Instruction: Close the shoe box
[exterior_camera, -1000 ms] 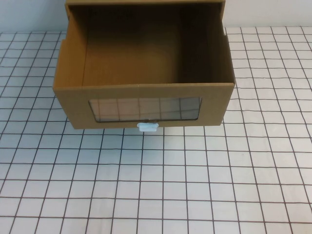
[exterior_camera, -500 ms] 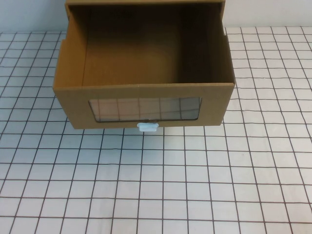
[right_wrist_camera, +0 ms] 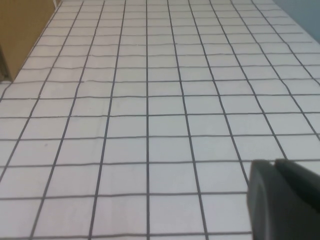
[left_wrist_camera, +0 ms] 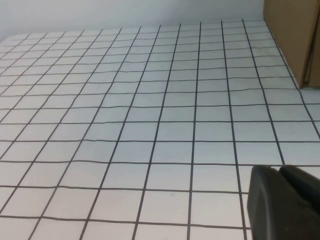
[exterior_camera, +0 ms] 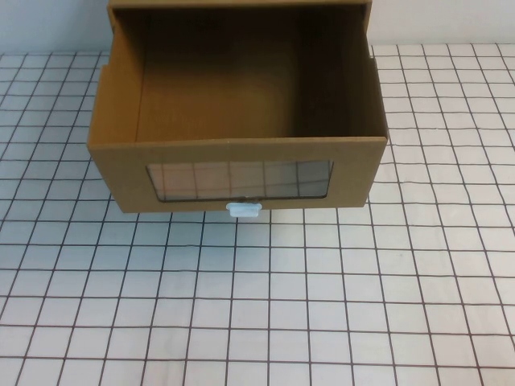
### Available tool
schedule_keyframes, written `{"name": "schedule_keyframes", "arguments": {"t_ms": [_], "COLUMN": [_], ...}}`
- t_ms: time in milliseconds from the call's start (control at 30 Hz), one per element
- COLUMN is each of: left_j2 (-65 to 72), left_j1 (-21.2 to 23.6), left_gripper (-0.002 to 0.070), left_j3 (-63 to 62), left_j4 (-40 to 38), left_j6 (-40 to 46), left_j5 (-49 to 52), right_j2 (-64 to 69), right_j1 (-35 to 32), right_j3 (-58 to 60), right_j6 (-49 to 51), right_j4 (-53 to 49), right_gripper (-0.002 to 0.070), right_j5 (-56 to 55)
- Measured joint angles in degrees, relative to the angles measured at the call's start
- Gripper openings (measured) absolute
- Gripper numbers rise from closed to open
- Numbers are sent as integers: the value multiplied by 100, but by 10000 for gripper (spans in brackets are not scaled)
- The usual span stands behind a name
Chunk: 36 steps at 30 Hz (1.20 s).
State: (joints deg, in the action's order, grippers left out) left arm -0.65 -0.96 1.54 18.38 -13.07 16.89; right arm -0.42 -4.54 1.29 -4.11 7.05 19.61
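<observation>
High view shows nothing has changed over the last second: your shoe box [exterior_camera: 237, 121] sits at 12 o'clock on the counter [exterior_camera: 322, 305], drawer pulled out. Left end effector [left_wrist_camera: 285, 202] and right end effector [right_wrist_camera: 282, 200] stay parked, fingers closed.

Open gridded desk in front and to both sides; one box is the only obstacle.

The brown cardboard drawer-style shoe box [exterior_camera: 237, 121] stands at the far middle of the white black-gridded desk [exterior_camera: 265, 305], its drawer pulled out toward the robot with the top open and the inside bare. The small white oblong handle [exterior_camera: 243, 210] juts from the front panel below the clear window [exterior_camera: 239, 180]. The left hand [left_wrist_camera: 285, 202] hovers over bare desk well left of the box; the right hand [right_wrist_camera: 282, 200] likewise well right of it.
</observation>
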Motion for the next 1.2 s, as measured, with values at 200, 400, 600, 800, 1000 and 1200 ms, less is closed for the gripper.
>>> {"name": "schedule_keyframes", "arguments": {"t_ms": [200, 400, 600, 800, 1000, 1200], "left_j2": [0, 0, 0, 0, 0, -10], "left_j1": [0, 0, 0, 0, 0, 0], "left_gripper": [-5, -5, -5, -5, -5, -5], "left_j3": [0, 0, 0, 0, 0, -216], "left_j4": [13, 51, 83, 89, 49, -1838], "left_j6": [3, 13, 15, 15, -62, 470], "left_j5": [-422, -1904, -2872, -2918, -4044, -5712], "right_j2": [0, 0, 0, -28, -41, -41], "right_j1": [0, 0, 0, 0, 0, 0], "right_j3": [0, 0, 0, 0, 0, -141], "right_j6": [0, 0, 0, 0, 758, 1049], "right_j4": [0, 11, 23, 34, 34, 34], "right_gripper": [-13, -14, -13, -14, -13, -14], "right_j5": [-1118, -3695, -5165, -5605, -7032, -7932]}}
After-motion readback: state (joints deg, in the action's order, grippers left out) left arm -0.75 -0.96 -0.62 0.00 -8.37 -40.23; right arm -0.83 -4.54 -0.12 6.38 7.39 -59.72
